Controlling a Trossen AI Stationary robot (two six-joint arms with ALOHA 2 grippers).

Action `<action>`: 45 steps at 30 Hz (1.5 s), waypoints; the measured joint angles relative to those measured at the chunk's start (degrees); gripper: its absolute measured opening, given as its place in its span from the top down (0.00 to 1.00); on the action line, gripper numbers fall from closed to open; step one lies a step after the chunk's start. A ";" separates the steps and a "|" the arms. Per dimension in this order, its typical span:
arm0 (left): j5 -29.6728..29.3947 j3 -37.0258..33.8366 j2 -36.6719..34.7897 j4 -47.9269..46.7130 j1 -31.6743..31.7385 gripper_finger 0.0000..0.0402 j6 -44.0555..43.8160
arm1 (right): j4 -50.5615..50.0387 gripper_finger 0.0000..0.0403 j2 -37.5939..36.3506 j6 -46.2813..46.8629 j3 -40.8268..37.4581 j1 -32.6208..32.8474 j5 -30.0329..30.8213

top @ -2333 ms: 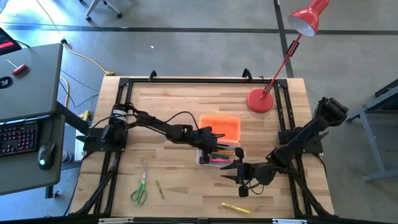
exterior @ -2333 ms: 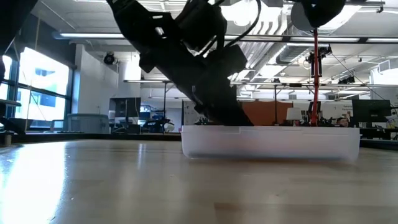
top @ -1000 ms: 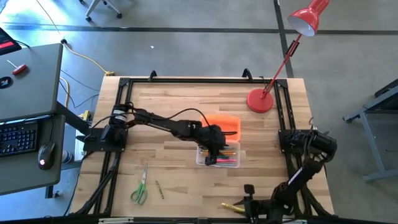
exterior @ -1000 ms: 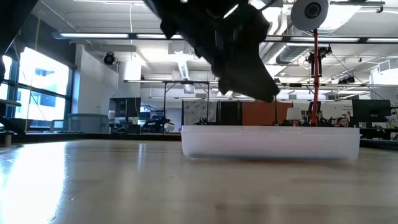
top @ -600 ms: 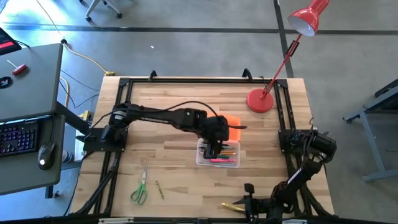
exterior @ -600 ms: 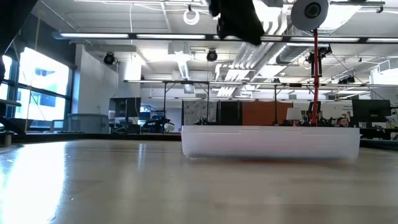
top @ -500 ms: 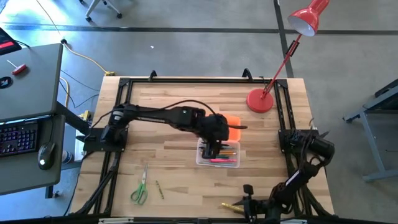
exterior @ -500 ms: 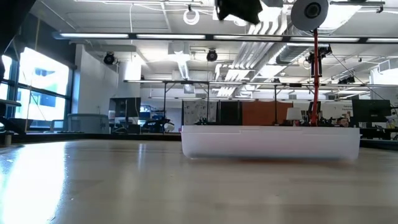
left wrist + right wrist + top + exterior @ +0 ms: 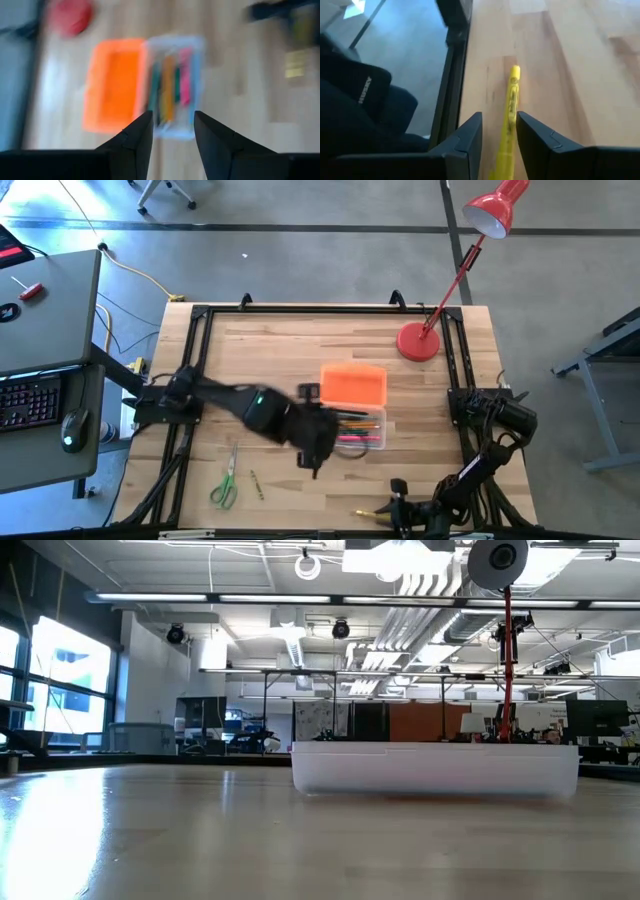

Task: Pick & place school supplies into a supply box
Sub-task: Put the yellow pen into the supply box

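Observation:
The supply box stands mid-table: a clear case [image 9: 360, 430] holding several pens, with its orange lid [image 9: 353, 384] lying open on the far side. My left gripper [image 9: 312, 458] hovers open and empty, high above the case's near left corner; its wrist view looks down on the case [image 9: 172, 85]. Green-handled scissors [image 9: 224, 480] and a short pencil [image 9: 256, 483] lie flat near the front left. A yellow pen [image 9: 511, 110] lies flat by the front edge. My right gripper [image 9: 499, 117] is low over it, open, with a finger on each side.
A red lamp stands with its round base [image 9: 418, 342] at the back right, its stem leaning out past the table. A black frame [image 9: 200, 315] runs along the table's edges. The low view shows the case's wall [image 9: 435, 768] and bare wood before it.
My left gripper has risen out of the case, leaving the low view at the top, and now hangs above the case's near left corner. The pens stayed in the case.

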 joint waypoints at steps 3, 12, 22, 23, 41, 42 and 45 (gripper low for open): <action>-11.08 0.00 0.02 -9.99 -4.03 0.56 -13.92 | -0.78 0.75 0.00 0.41 0.00 -0.04 -3.11; -25.93 -1.62 -3.07 -10.27 -15.02 0.56 -28.37 | -2.71 0.75 -0.23 0.99 0.16 -0.33 -6.52; -32.94 -1.66 -3.21 -10.26 -22.23 0.56 -33.51 | -6.84 0.75 1.50 -2.22 0.35 -0.95 -4.84; -32.94 -1.66 -3.21 -10.26 -22.77 0.56 -34.21 | -6.40 0.75 2.47 -2.46 0.35 -0.95 -4.33; -38.44 -1.68 -3.43 -10.24 -26.42 0.56 -34.56 | 1.57 0.94 7.03 -16.75 -0.01 -1.82 5.97; -38.62 -1.68 -3.43 -10.24 -26.46 0.56 -34.44 | 1.96 0.93 6.10 -19.67 -0.12 -2.02 7.21; -38.71 -1.68 -3.43 -10.25 -26.44 0.56 -34.36 | 0.68 0.96 1.98 -28.67 -0.51 -4.04 12.05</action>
